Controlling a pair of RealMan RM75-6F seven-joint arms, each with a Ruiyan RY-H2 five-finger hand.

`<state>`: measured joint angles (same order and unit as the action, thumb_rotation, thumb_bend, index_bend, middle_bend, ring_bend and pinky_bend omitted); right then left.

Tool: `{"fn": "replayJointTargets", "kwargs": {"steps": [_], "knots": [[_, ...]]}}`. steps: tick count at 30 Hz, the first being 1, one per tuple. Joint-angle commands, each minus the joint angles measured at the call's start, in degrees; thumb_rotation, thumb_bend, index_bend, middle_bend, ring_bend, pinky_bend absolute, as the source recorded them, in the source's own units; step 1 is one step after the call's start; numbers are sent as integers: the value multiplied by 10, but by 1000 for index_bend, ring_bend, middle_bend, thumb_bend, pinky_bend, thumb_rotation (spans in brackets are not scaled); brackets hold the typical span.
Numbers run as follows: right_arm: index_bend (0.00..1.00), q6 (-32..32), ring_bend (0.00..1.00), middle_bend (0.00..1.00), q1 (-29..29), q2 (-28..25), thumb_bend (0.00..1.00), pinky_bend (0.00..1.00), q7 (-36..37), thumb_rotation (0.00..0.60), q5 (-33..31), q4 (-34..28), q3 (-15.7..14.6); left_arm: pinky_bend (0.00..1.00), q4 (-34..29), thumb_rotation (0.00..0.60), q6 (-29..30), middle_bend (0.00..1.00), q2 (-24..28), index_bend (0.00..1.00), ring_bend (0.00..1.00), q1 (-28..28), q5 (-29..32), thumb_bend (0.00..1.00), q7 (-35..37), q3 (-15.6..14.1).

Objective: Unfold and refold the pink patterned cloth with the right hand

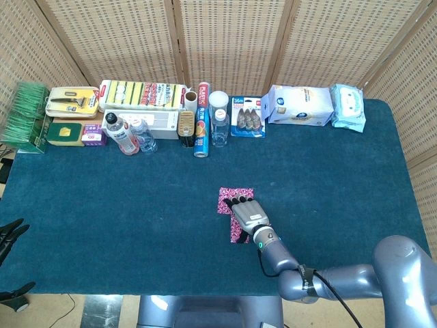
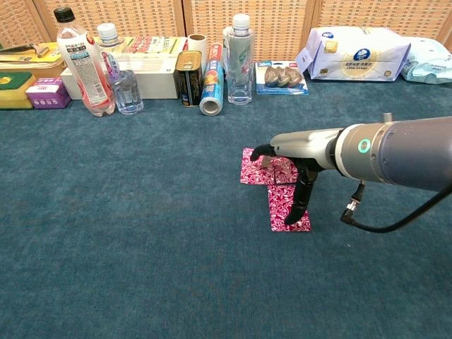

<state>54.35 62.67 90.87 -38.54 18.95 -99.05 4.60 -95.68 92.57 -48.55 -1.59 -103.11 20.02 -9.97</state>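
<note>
Right hand [image 2: 286,164] sliding the pink patterned cloth [image 2: 288,207] flap mid-unfold
Fingertips only: could slip, or drag everything across the counter [image 2: 141,233].

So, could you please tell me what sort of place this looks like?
Probably a robot test setup, not a home: a table under dark blue cloth, wicker screens behind it, and packaged household goods lined along the far edge, such as the wipes.
</note>
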Motion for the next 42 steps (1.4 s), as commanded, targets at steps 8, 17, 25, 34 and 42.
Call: {"fn": "replayJointTargets", "kwargs": {"steps": [8,17,25,34,42], "knots": [[49,10,56,133,16,20,0,96,-15,600,-21,0,9,49,5,600,3,0,2,0,0,0,-2,70,9,-1],[48,34,56,128,31,14,0,96,-30,600,-35,-23,27,49,7,600,3,0,2,0,0,1,-5,70,10,-2],[48,66,38,7,16,-11,0,94,-25,600,-6,-67,17,49,4,600,-1,0,2,0,0,3,-6,70,8,-3],[84,142,7,0,-24,34,0,91,10,600,63,-21,19,49,-1,600,-5,0,1,0,0,4,-9,69,-1,-5],[89,197,2,0,-19,111,0,84,-43,600,3,55,68,49,-2,600,-11,0,4,0,0,8,-4,71,2,-4]]}}
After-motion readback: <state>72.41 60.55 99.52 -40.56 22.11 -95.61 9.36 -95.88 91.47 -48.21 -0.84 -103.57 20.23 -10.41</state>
